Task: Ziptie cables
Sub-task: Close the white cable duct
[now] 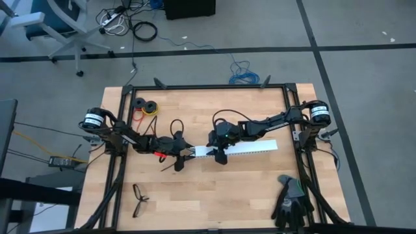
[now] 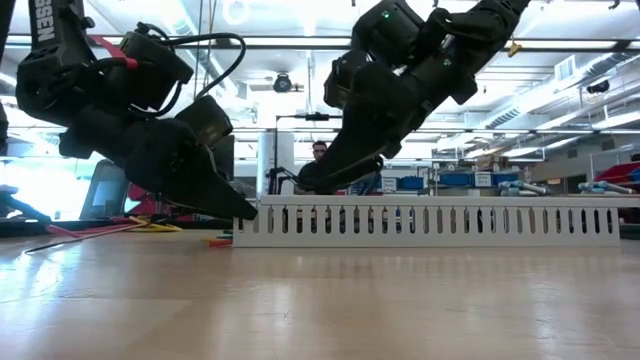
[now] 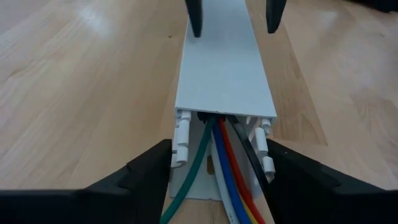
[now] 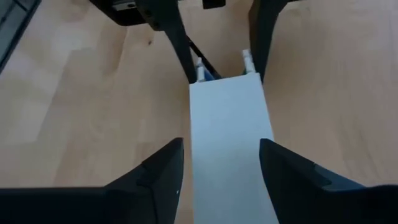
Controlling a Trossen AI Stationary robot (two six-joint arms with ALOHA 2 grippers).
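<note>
left wrist: cables (image 3: 221,168) inside strip (image 3: 224,68) end

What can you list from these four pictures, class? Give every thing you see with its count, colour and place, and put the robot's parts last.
Slotted strip: one, white, table middle, lid on.
Cables: several, green, blue, red, yellow, black, white, leaving the strip's open end.
Wire spools: two, black, with red and yellow wire, table's far left corner.
Eyeglasses: one, black, near left.
Gloves: a pile, black and grey, near right corner.
Person: one, behind the table.
Left gripper: open, astride the strip's cable end.
Right gripper: open, astride the strip.
</note>
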